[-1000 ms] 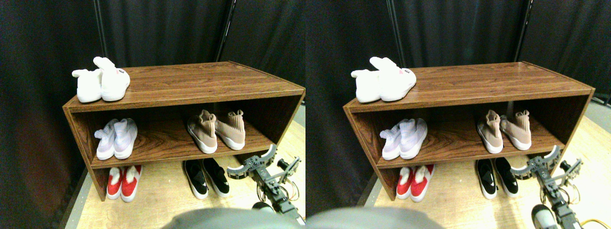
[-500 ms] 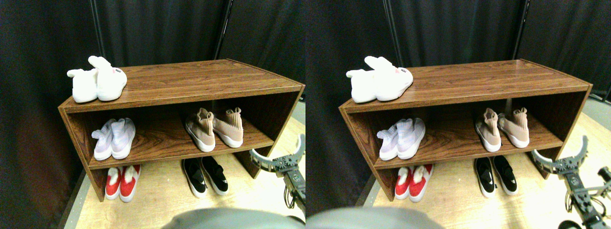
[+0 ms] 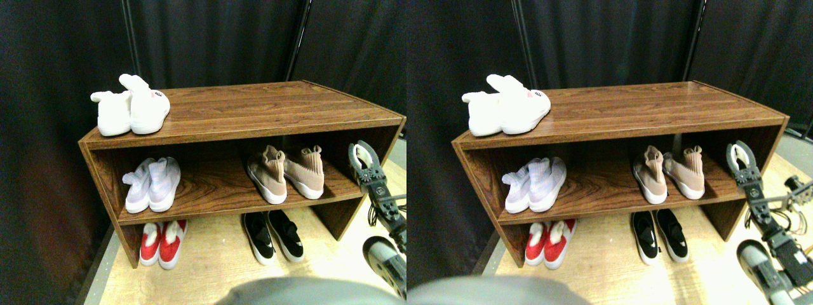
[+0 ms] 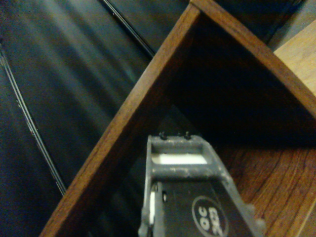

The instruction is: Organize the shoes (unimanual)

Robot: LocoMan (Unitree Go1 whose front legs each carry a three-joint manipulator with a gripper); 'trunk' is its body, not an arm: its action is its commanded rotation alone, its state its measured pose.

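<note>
- Right gripper (image 3: 363,154) is up at the right end of the brown wooden shoe rack (image 3: 241,117), level with the middle shelf. Jaws look pressed together with nothing between them.
- Tan knit sock-collar sneakers with white soles (image 3: 287,173) sit toward the right end of the middle shelf, near its front edge, heels splayed apart.
- Low black slip-ons with white soles (image 3: 274,236) are on the floor under the rack, side by side.
- My guess: the tan ones are light and floppy up top, so I'd pinch the collar or heel. That sole rubber looks stiffer and grippier.
</note>
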